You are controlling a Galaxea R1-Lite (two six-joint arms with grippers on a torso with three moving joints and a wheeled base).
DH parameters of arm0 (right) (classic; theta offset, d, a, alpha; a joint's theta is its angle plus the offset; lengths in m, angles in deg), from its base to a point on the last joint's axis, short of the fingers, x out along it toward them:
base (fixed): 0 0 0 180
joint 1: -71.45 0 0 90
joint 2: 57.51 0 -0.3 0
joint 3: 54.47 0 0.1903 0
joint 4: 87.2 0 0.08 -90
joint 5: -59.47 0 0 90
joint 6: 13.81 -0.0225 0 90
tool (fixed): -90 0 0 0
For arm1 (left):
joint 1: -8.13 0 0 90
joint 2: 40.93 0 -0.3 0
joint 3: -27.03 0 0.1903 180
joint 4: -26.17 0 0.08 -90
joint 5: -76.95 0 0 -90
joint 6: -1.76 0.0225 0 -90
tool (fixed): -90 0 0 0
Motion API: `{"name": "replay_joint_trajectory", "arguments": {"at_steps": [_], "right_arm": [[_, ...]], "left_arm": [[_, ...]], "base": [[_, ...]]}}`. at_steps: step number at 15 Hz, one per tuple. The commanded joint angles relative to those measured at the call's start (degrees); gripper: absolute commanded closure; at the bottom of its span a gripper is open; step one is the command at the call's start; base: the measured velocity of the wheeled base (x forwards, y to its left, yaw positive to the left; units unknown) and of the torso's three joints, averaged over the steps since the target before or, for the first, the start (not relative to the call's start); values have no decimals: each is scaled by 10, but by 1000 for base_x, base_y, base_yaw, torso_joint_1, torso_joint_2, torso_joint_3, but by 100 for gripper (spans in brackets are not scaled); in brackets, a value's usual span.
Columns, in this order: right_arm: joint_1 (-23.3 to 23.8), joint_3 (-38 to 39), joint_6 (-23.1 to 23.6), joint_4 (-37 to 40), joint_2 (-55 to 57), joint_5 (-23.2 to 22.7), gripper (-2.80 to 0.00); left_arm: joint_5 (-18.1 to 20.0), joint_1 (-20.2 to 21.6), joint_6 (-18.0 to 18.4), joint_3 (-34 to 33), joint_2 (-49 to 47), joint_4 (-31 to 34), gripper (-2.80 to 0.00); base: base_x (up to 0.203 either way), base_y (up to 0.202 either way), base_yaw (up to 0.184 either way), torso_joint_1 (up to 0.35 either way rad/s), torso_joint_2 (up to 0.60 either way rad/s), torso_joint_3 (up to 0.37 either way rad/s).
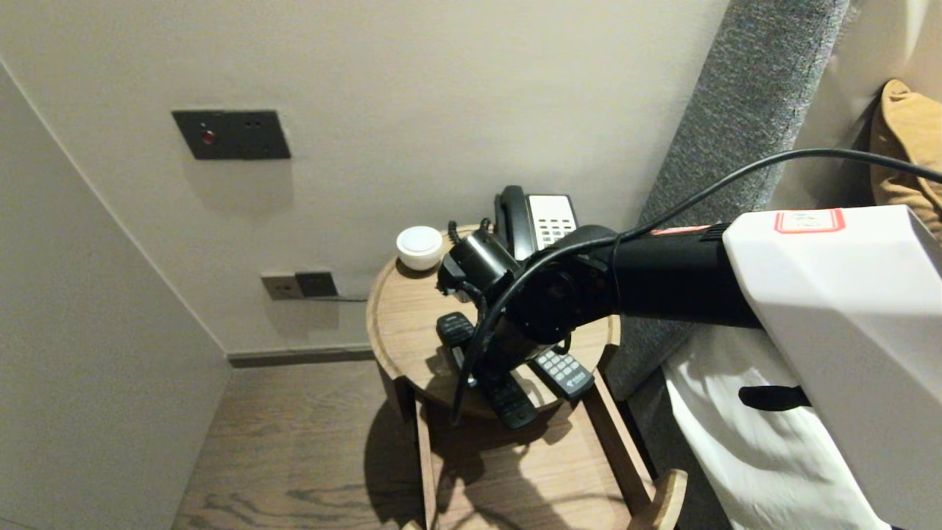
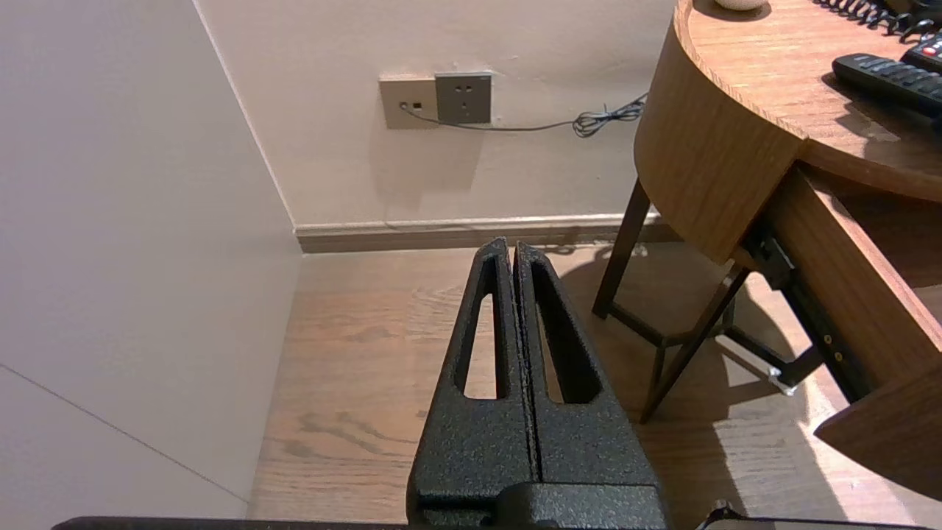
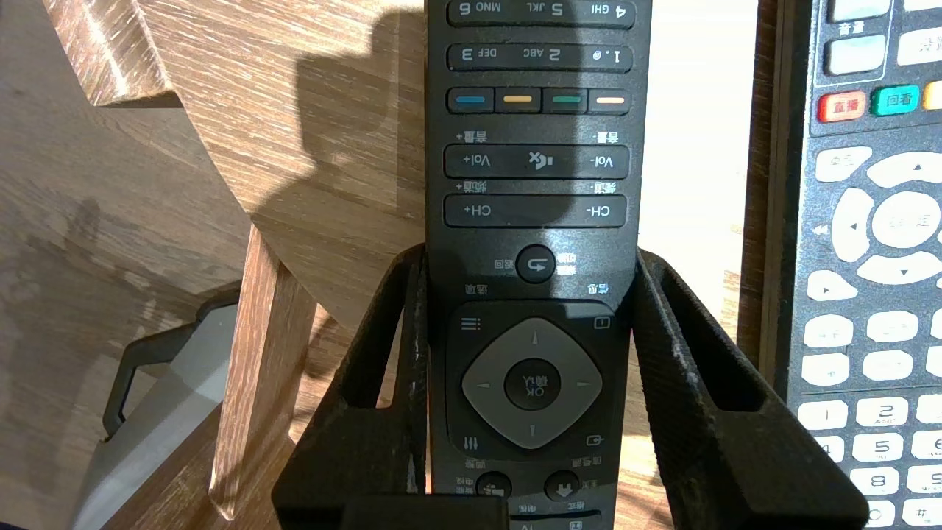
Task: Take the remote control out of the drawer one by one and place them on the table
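Now R claw [image 3: 530,255] grips remote [image 3: 536,184], L claw [image 2: 513,249] parked

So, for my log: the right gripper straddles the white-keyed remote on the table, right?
No: the right gripper straddles the black remote on the table; the white-keyed remote lies beside it, as the right wrist view shows.

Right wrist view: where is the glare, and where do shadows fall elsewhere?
Right wrist view: the table beside the black remote glares white; head view: the right arm casts its shadow over the open drawer; left wrist view: the table shadows the floor.
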Motion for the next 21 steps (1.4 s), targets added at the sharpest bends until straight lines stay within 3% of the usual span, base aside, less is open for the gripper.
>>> {"name": "replay_joint_trajectory", "arguments": {"at_steps": [1, 9, 10, 21], "right_arm": [[0, 0, -1, 2, 2, 1, 0], [-7, 0, 0, 3, -2, 21, 0], [-7, 0, 0, 3, -4, 21, -280], [-13, 0, 1, 6, -57, 35, -280]], "left_arm": [[0, 0, 0, 0, 0, 0, 0], [0, 0, 0, 0, 0, 0, 0], [0, 0, 0, 0, 0, 0, 0], [0, 0, 0, 0, 0, 0, 0]], "base": [[0, 0, 0, 0, 0, 0], [0, 0, 0, 0, 0, 0], [0, 0, 0, 0, 0, 0], [0, 0, 0, 0, 0, 0]]}}
